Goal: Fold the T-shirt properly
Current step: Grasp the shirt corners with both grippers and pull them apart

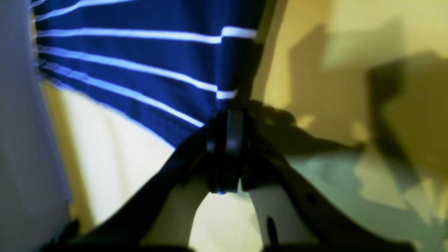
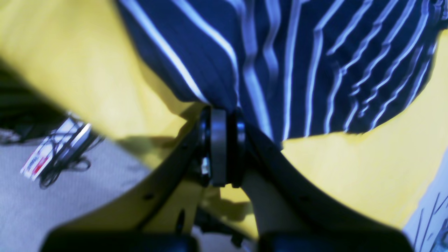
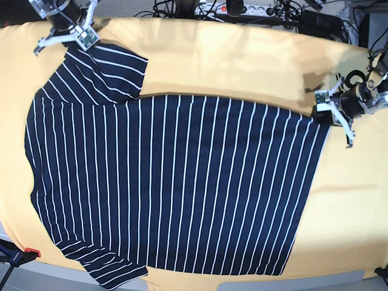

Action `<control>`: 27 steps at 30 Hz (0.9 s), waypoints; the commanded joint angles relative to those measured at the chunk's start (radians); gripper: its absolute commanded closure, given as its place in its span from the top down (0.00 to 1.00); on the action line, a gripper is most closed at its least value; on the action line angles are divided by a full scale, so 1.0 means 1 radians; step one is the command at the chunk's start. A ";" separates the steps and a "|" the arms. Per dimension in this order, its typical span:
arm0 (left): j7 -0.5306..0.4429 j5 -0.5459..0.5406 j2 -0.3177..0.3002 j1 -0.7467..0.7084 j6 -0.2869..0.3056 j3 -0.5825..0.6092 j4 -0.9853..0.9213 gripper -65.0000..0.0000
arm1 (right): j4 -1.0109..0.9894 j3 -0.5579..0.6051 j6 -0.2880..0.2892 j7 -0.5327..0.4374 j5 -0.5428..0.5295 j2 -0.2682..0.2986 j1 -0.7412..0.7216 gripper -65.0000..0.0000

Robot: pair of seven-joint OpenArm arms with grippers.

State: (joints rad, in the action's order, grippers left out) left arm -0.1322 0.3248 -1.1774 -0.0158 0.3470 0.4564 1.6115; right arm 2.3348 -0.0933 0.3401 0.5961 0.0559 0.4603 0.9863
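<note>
T-shirt (image 3: 170, 182) lies on the yellow cloth (image 3: 242, 60) with its far edge lifted, long axis running between the two arms. Right gripper (image 2: 220, 115) is clamped on the far sleeve tip; left gripper (image 1: 227, 119) is clamped on the far hem corner. Shirt body lies toward the camera from both.

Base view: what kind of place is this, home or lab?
Likely a lab or robotics workbench, not a home: a table draped in yellow-orange cloth, a power strip with tangled cables behind it, and the T-shirt gripped by the left gripper and right gripper.
</note>
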 commanded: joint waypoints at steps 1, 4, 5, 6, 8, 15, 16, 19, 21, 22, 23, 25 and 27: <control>-0.021 -0.025 -0.043 0.016 0.019 -0.013 0.022 0.00 | 0.021 -0.006 -0.005 -0.003 0.005 0.009 0.027 0.00; -0.034 -0.046 -0.087 0.016 0.097 -0.013 0.053 0.00 | 0.021 -0.015 0.017 0.012 0.005 0.009 0.091 0.00; -0.035 -0.046 -0.106 0.016 0.115 -0.013 0.062 0.00 | 0.021 -0.022 0.020 0.015 0.005 0.009 0.117 0.00; -0.049 -0.045 -0.125 0.016 0.135 -0.013 0.071 0.00 | 0.021 -0.032 0.020 0.024 0.005 0.009 0.145 0.00; -0.095 -0.045 -0.165 0.016 0.178 -0.013 0.081 0.00 | 0.021 -0.059 0.014 0.043 0.005 0.009 0.202 0.00; -0.248 -0.045 -0.254 0.015 0.351 -0.013 0.130 0.00 | 0.021 -0.157 0.019 0.052 -0.006 0.008 0.323 0.00; -0.266 -0.045 -0.261 0.013 0.351 -0.013 0.137 0.00 | 0.021 -0.163 0.019 0.052 -0.006 0.008 0.323 0.00; -0.288 -0.045 -0.292 -0.027 0.351 -0.013 0.169 0.00 | 0.021 -0.163 0.020 0.053 -0.012 0.008 0.323 0.00; -0.286 -0.044 -0.311 -0.069 0.351 -0.013 0.193 0.00 | 0.021 -0.161 0.045 0.083 -0.047 0.008 0.323 0.00; -0.287 -0.040 -0.321 -0.092 0.351 -0.013 0.203 0.00 | 0.021 -0.161 0.058 0.092 -0.067 0.008 0.323 0.00; -0.286 -0.032 -0.329 -0.116 0.351 -0.013 0.214 0.00 | 0.021 -0.161 0.072 0.092 -0.082 0.008 0.323 0.00; -0.286 0.015 -0.340 -0.159 0.351 -0.013 0.228 0.00 | 0.021 -0.161 0.080 0.103 -0.085 0.008 0.323 0.00; -0.286 0.064 -0.341 -0.187 0.351 -0.013 0.232 0.00 | 0.021 -0.161 0.079 0.118 -0.085 0.008 0.323 0.00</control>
State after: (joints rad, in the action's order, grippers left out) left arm -0.4038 0.3958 -1.4879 -0.2096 0.6918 0.4541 1.8370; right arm 2.3405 -0.2504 0.4198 0.7162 -0.0341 0.4625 1.2934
